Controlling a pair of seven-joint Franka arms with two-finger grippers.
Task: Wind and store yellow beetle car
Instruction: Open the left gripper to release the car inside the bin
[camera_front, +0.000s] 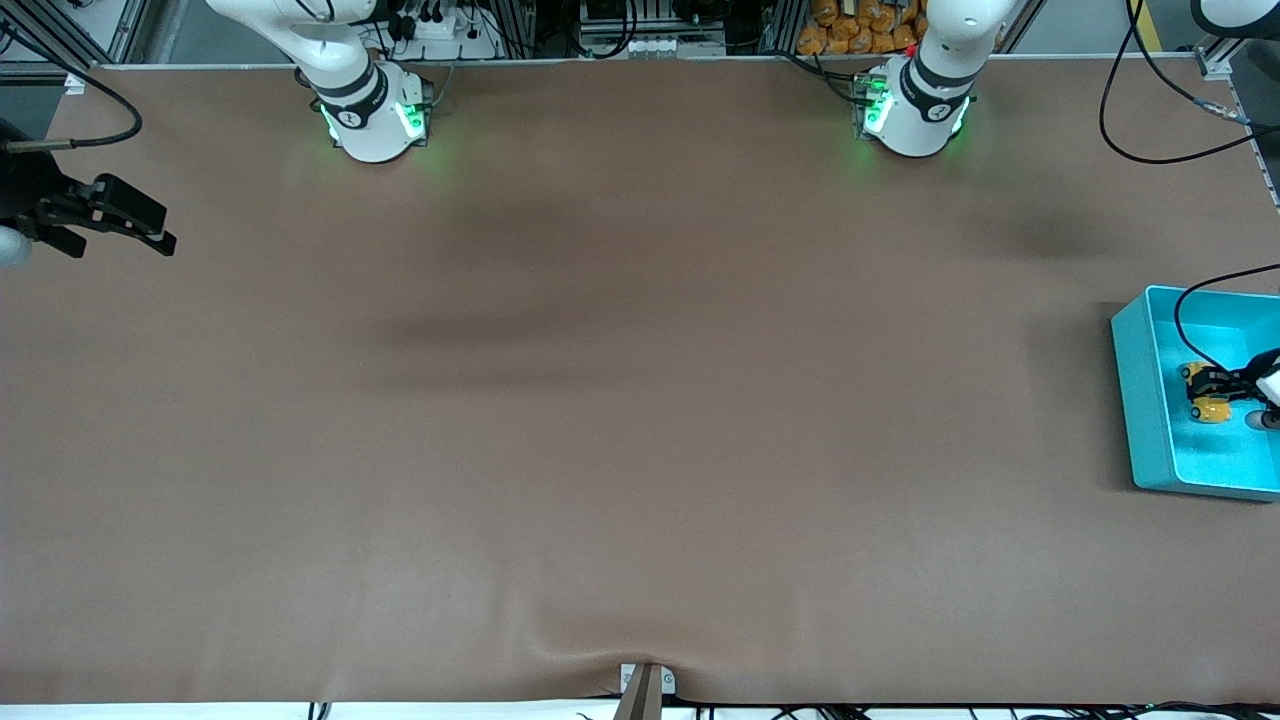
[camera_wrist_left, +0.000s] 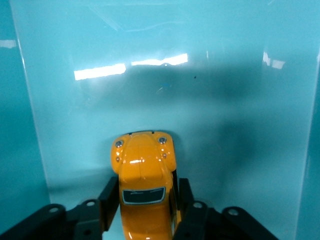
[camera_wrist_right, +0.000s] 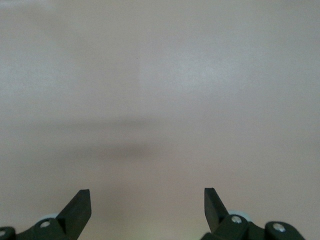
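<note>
— Yellow beetle car (camera_wrist_left: 143, 170)?
— Inside the teal bin (camera_front: 1137, 400), down on the bin's floor, wheels under, roof and hood up. Bin at the left arm's end of the surface (camera_front: 640, 420).

— Long axis?
— Flat along the bin floor. In the left wrist view, nose with both round headlights pointing away from the wrist, toward a bin wall; windshield just after the hood, tail hidden under the tooling. Hard to say from the front view which wall.

— Left end effector (camera_wrist_left: 147, 188)?
— Lowered into the bin, straddling the car's rear half, one black side at each flank, hood poking out ahead. Clamped on the car or already slack: cannot tell.

— Anything else in the bin?
— Only the car, the tooling and a black cable looping over the rim.

— Right end effector (camera_wrist_right: 147, 200)?
— Spread wide apart, nothing between, nothing held. Hanging over bare brown surface at the right arm's end, well apart from the bin. Waiting.
</note>
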